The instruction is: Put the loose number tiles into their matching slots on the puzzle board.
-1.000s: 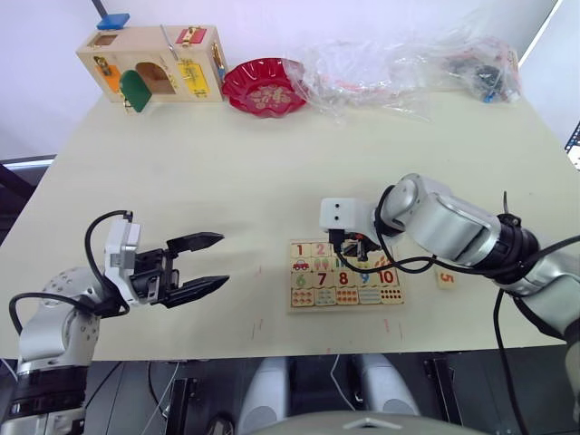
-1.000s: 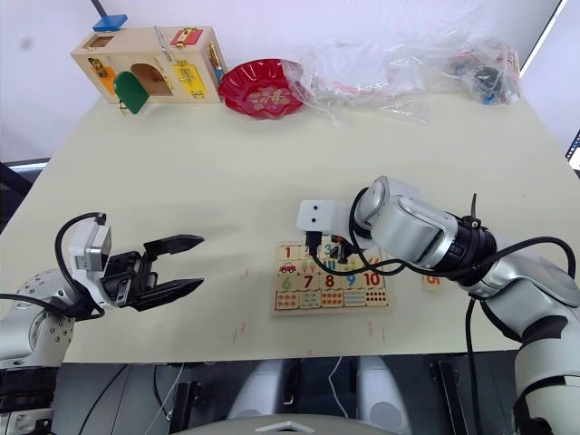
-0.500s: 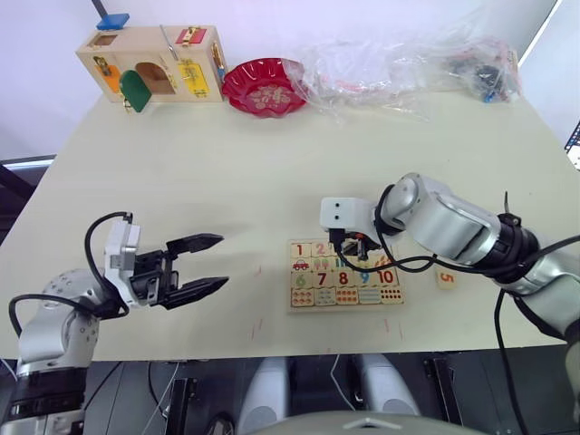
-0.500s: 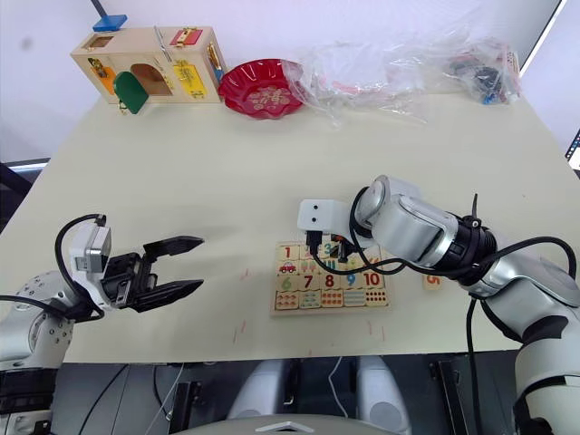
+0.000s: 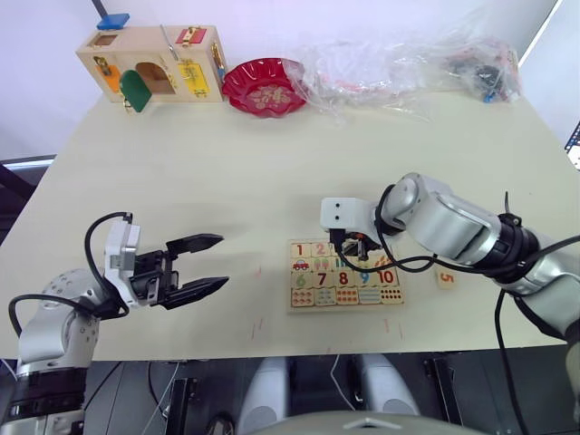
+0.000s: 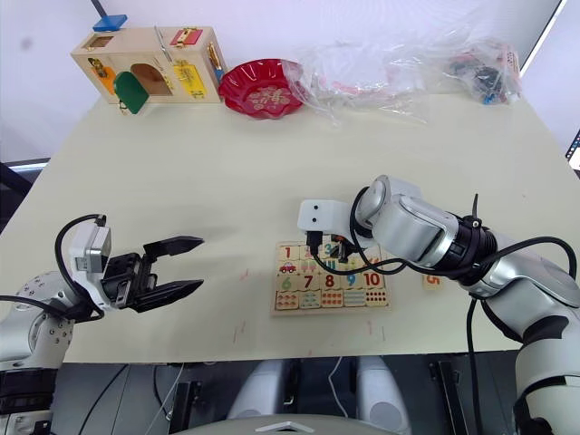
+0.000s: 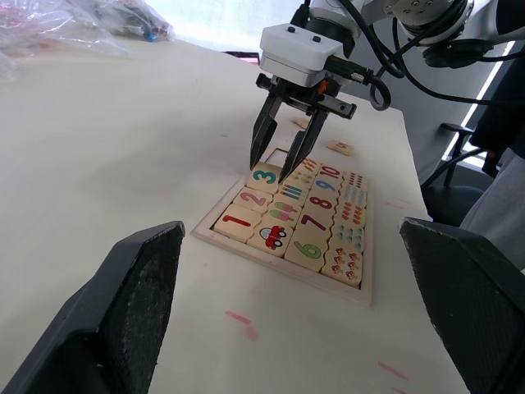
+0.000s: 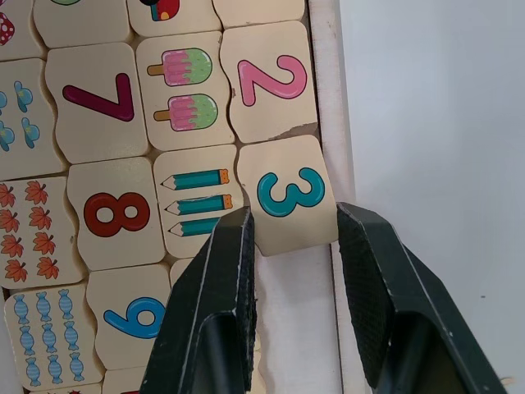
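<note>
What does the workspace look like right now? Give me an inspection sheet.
Surface: pale table, faint red marks near the front edge.
Job's things: puzzle board; tiles 1, 2 and 3 seated in the top row; tile 5 loose on the table right of the board; tile 4 cannot tell.
Clutter: wooden latch box, red dish, plastic bags along the far edge.
Grippers: right claw closed on tile 3; left claw open, above the table left of the board.
Cables: black cable loops over the board.
Surroundings: a dark chair and part of a person beyond the table's edge.

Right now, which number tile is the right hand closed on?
The teal 3 tile, already in the board's top row beside the 2 tile. The right hand has one finger on each side of it, closed on the tile.
</note>
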You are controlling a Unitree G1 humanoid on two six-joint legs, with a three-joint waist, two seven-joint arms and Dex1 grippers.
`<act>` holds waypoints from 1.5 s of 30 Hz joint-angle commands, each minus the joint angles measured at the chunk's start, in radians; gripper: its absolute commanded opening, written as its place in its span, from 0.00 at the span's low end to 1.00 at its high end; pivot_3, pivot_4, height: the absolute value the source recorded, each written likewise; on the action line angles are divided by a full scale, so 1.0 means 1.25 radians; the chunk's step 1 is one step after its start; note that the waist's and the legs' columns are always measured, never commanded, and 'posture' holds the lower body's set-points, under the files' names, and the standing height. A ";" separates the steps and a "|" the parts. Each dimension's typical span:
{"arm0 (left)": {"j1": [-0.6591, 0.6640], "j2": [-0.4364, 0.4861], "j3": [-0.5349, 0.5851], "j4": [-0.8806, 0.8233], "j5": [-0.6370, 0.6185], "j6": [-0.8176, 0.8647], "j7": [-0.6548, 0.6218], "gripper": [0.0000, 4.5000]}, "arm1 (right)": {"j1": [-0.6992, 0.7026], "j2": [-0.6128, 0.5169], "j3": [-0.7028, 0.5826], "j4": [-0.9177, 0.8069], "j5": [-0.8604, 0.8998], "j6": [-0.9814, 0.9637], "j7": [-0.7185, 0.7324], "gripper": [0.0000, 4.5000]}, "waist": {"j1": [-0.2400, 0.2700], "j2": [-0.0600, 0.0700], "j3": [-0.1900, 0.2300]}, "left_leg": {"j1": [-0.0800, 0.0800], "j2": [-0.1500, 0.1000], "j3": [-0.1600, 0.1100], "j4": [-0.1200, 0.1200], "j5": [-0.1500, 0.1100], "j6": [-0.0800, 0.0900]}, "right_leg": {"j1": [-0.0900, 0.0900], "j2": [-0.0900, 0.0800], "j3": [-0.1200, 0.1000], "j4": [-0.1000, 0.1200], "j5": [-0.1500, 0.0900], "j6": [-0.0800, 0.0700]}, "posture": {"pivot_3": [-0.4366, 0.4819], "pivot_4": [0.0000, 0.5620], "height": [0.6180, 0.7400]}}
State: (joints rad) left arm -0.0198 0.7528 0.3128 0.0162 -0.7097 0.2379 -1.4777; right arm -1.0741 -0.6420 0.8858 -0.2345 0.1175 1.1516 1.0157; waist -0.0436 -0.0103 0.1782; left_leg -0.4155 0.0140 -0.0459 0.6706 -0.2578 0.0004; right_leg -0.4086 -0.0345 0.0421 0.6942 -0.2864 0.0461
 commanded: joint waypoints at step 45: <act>-0.021 0.008 0.014 -0.020 -0.012 0.003 0.006 1.00 | 0.444 0.081 -0.529 -0.017 0.179 -0.416 -0.046 0.98 | 0.002 -0.002 0.000 | 0.001 0.000 0.000 0.000 0.000 0.000 | 0.001 0.001 0.000 0.000 0.000 0.000 | 0.48 0.27 1.00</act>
State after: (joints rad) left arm -0.0375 0.7537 0.3155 0.0118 -0.7100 0.2400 -1.4627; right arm -0.5187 -0.5406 0.2538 -0.2593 0.3413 0.6848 0.9535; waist -0.0408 -0.0130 0.1777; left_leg -0.4147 0.0139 -0.0452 0.6710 -0.2578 0.0005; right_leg -0.4073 -0.0336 0.0422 0.6946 -0.2864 0.0463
